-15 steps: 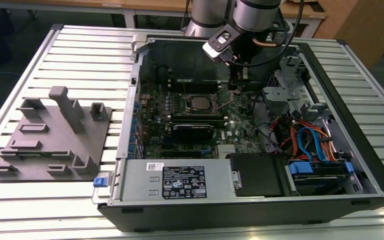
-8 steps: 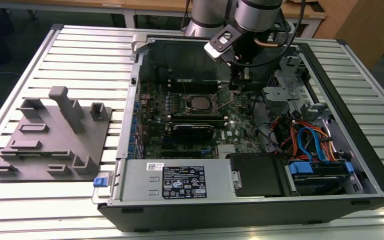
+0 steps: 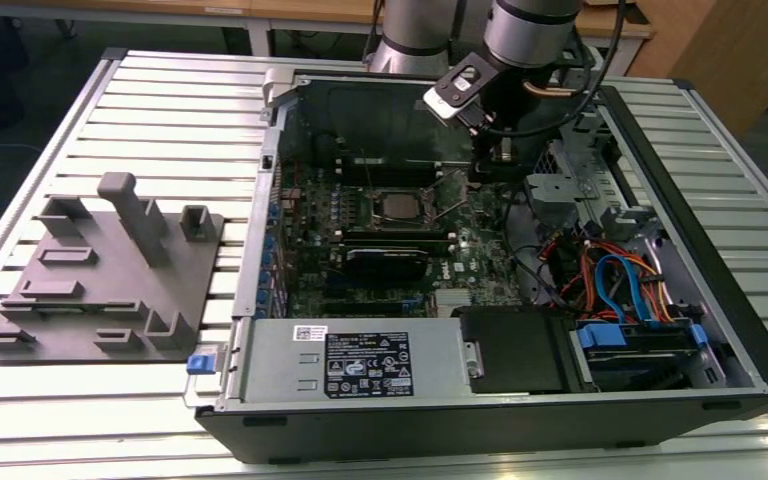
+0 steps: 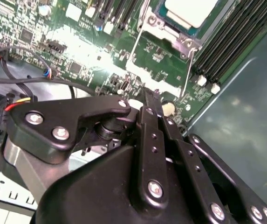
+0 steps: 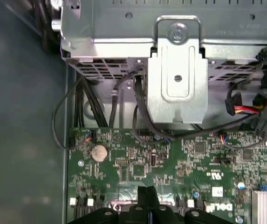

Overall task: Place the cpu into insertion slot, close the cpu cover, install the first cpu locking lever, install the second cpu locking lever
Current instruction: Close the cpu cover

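The cpu point(image 3: 395, 205), with its pale silver top point(image 4: 191, 10), lies in the insertion slot point(image 3: 372, 192) on the green motherboard inside the open computer case. A silver metal frame, the cpu cover point(image 4: 185, 43), lies around it. Two thin wire locking levers point(image 4: 189, 70) point(image 4: 137, 37) stick out from the socket toward my gripper's side. My gripper point(image 3: 491, 168) hangs low over the board, to the exterior view's right of the socket and apart from it. In both wrist views its black fingertips point(image 4: 148, 95) point(image 5: 147, 192) are pressed together with nothing between them.
Long black memory slots point(image 4: 226, 42) lie beside the socket. A metal drive cage point(image 5: 175, 79) with black cables point(image 5: 124, 102) rises just past the board edge. The case wall point(image 3: 277, 150) and power supply point(image 3: 344, 365) hem in the board. A grey fixture plate point(image 3: 104, 280) sits outside, at the exterior view's left.
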`<act>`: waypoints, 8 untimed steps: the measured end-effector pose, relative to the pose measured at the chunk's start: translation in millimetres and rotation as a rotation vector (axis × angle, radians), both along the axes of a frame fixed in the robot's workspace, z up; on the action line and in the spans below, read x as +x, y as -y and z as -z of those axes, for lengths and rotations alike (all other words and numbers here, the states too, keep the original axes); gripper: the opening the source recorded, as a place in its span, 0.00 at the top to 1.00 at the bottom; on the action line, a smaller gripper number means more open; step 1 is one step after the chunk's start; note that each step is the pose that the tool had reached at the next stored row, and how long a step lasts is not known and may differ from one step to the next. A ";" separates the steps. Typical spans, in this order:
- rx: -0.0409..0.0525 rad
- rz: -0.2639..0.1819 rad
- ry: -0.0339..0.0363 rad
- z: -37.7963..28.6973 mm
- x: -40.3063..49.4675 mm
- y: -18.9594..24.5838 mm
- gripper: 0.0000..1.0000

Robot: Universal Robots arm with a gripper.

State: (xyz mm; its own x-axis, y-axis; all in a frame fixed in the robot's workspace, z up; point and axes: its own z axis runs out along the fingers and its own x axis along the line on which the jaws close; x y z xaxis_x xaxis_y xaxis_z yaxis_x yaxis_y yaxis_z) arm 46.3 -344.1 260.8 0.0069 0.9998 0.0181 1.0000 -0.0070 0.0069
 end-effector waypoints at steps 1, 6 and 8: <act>-0.0001 0.000 -0.0005 0.7 1.3 -0.1 0.90; 0.0002 0.000 -0.0024 4.6 7.3 -1.3 0.90; 0.0007 0.000 -0.0031 7.7 7.7 -1.9 0.90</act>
